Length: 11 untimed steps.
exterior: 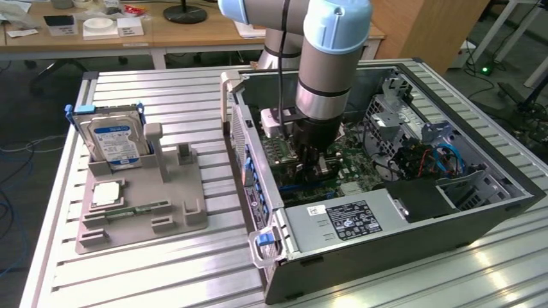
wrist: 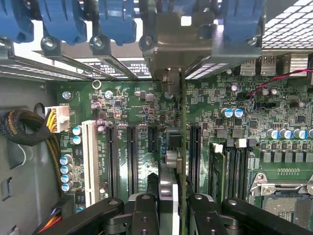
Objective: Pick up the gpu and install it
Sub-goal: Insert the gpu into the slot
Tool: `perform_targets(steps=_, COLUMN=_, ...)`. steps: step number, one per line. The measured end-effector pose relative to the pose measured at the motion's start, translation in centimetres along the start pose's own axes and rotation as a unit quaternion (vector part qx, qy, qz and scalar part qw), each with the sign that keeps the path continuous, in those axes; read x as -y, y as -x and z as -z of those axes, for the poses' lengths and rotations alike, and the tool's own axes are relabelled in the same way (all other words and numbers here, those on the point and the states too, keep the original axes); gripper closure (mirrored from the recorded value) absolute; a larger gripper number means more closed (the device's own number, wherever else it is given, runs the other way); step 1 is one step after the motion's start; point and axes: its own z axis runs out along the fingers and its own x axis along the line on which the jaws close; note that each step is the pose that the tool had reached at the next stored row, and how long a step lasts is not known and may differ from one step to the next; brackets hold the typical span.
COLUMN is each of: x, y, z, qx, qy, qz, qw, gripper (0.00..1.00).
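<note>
In the exterior view the gripper (exterior: 310, 162) is down inside the case (exterior: 462, 221), over the motherboard (exterior: 355, 168); one drive (exterior: 114, 142) with a blue-white label stands outside on a holder (exterior: 163, 218). In the wrist view its fingers (wrist: 146, 208) pinch the gpu (wrist: 182, 147), edge-on above the motherboard (wrist: 137, 127), beside four black slots (wrist: 132, 159) and one white slot (wrist: 90, 161).

This looks like a lab or workshop where a robot works on computers. A big robot arm (exterior: 330, 58) reaches into an open computer case (exterior: 385, 186) on a metal table (exterior: 154, 269). A gray holder (exterior: 141, 199) beside it keeps computer parts. Behind are wooden desks (exterior: 128, 32) and loose cables on the floor (exterior: 13, 212).
</note>
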Motion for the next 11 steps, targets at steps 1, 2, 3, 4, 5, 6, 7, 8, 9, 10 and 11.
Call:
perform_targets(steps=1, x=0.00, y=0.00, z=0.00, qx=0.0001, qy=0.0000, qz=0.001, qw=1.0000, gripper=0.72)
perform_targets(steps=2, x=0.00, y=0.01, z=0.00, qx=0.0001, qy=0.0000, qz=0.001, qw=1.0000, gripper=0.72)
perform_targets(steps=3, x=0.00, y=0.03, z=-0.01, qx=0.0002, qy=-0.0001, qz=0.001, qw=1.0000, gripper=0.72)
perform_targets(steps=4, x=0.00, y=0.05, z=-0.02, qx=0.0002, qy=-0.0001, qz=0.001, qw=1.0000, gripper=0.72)
perform_targets(steps=5, x=0.00, y=0.05, z=-0.02, qx=0.0002, qy=0.0000, qz=0.001, qw=1.0000, gripper=0.72)
perform_targets(steps=6, x=0.00, y=0.07, z=-0.04, qx=0.0001, qy=0.0000, qz=0.001, qw=1.0000, gripper=0.72)
perform_targets(steps=7, x=0.00, y=0.07, z=-0.05, qx=0.0001, qy=0.0000, qz=0.001, qw=1.0000, gripper=0.72)
perform_targets(steps=8, x=0.00, y=0.07, z=-0.05, qx=0.0001, qy=0.0000, qz=0.001, qw=1.0000, gripper=0.72)
perform_targets(steps=9, x=0.00, y=0.07, z=-0.07, qx=0.0001, qy=0.0000, qz=0.001, qw=1.0000, gripper=0.72)
perform_targets(steps=10, x=0.00, y=0.07, z=-0.09, qx=0.0001, qy=0.0000, qz=0.001, qw=1.0000, gripper=0.72)
perform_targets(steps=11, x=-0.01, y=0.07, z=-0.11, qx=0.0002, qy=0.0000, qz=0.001, qw=1.0000, gripper=0.72)
